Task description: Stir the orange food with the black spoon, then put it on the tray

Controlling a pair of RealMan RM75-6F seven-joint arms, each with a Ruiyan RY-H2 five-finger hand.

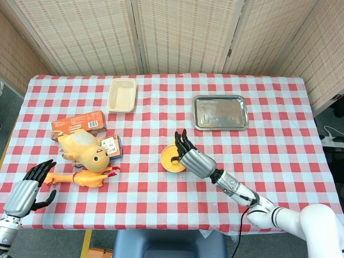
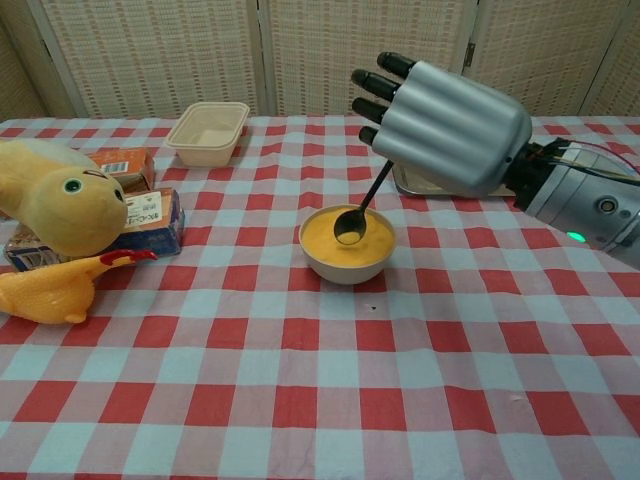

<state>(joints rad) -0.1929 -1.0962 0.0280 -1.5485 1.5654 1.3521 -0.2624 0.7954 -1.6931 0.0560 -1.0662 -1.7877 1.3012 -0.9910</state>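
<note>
bowl of orange food [image 2: 348, 243]: 1 | black spoon [image 2: 357, 213]: 1 | metal tray [image 1: 221, 112]: 1 | beige container [image 1: 122, 95]: 1 | boxes [image 1: 78, 123]: 2 | plush duck [image 1: 85, 150]: 1 | rubber chicken [image 1: 80, 178]: 1 | hands [image 1: 22, 194]: 2

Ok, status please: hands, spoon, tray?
Right hand holds spoon, tip in bowl. Left hand open, idle. Tray bare, path clear.

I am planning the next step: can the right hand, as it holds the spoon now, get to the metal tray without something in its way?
Probably yes. The right hand holds the black spoon over the bowl, and only bare tablecloth lies between it and the metal tray.
</note>
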